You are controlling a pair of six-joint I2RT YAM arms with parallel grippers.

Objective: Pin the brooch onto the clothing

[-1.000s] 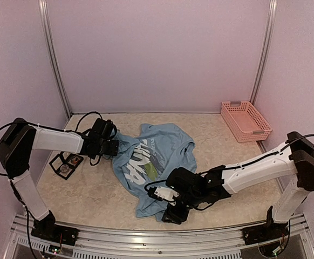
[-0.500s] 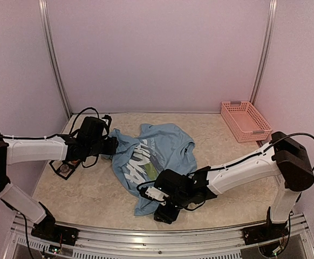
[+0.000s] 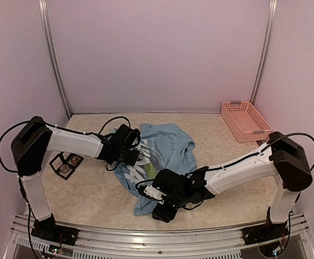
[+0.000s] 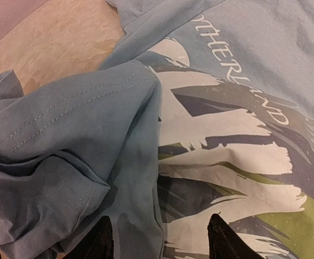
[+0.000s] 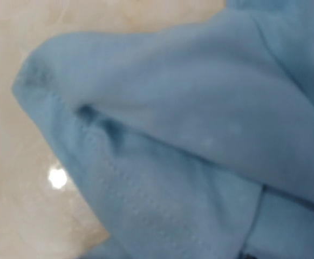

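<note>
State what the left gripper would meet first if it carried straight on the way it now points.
Most likely the light blue T-shirt with white printed lettering, around its folded-over flap, just ahead of the open left gripper. How far off it lies is unclear.

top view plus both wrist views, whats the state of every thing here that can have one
T-shirt: lying crumpled, print up, a sleeve folded over the chest
left tool: open, fingers apart low over the print
right tool: at the T-shirt's near hem, fingers hidden, open or shut unclear
pink basket: upright, far right, looks empty
small black case: left of the T-shirt, seems open
</note>
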